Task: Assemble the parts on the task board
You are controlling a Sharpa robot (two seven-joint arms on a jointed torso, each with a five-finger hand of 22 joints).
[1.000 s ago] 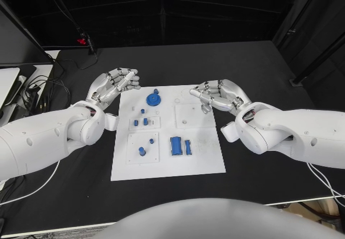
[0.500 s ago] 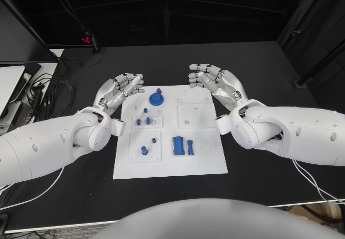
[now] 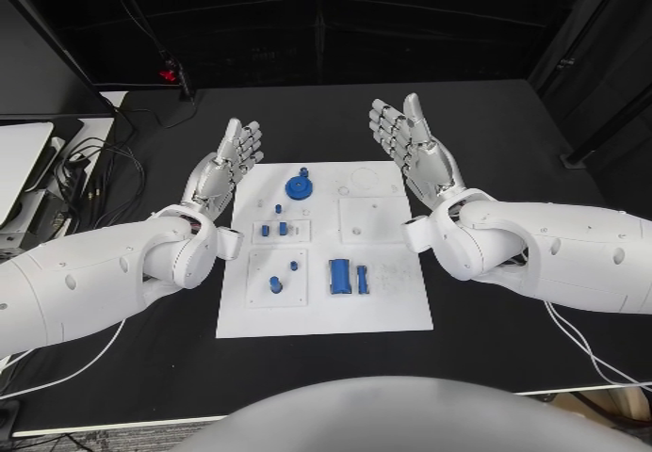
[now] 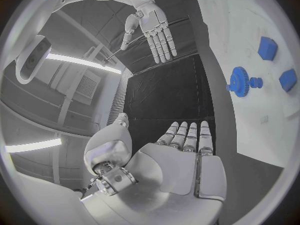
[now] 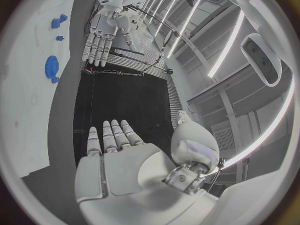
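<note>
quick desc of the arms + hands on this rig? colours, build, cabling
Both arms are glossy white, with bulbous rounded shells and small dark screw holes. The left hand and right hand are silver metal with segmented fingers and flat pale palm plates. A thin white cable trails from under each arm across the black table.

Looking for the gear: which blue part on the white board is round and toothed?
The blue gear at the board's far end, between the hands; the other blue parts are small pegs and blocks.

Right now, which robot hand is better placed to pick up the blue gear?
Left, likely. The left robot hand is open beside the task board edge nearest the blue gear; the right robot hand, also open, is farther off.
</note>
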